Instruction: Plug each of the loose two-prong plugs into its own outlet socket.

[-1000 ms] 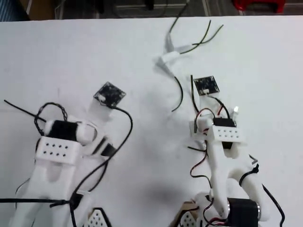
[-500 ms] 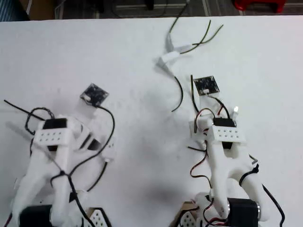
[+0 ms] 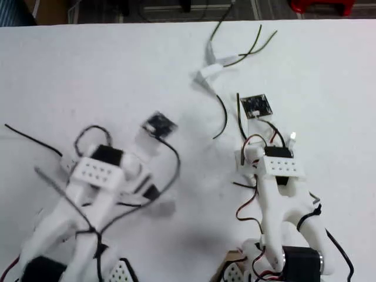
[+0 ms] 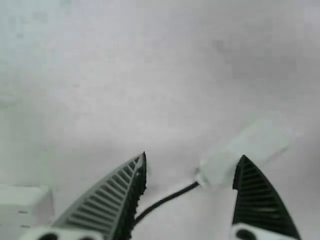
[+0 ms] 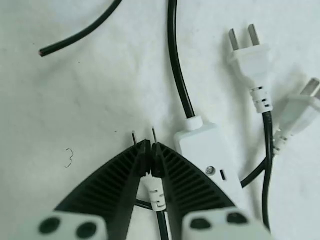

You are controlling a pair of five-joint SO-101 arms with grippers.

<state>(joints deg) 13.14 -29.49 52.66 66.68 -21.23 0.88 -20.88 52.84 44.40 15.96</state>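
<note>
"What is the place like?"
"A flat white surface (image 3: 88, 64), with a red thing (image 3: 320, 6) in the room behind (just its edge)."
"And the arms?"
"The left fingers (image 4: 115, 195) are apart, next to a white plastic block (image 4: 240, 150). They swung toward the other arm. The right fingers (image 5: 120, 185) stayed put, closed above a white two-prong plug (image 5: 156, 195) beside a white outlet socket (image 5: 202, 145)."

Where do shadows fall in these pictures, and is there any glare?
High view: soft grey shadows on the table beside the left arm and between both arms; no glare. Left wrist view: a faint dark patch on the table beyond the open left claw. Right wrist view: even light, hardly any shadow around the cord and a loose plug.
</note>
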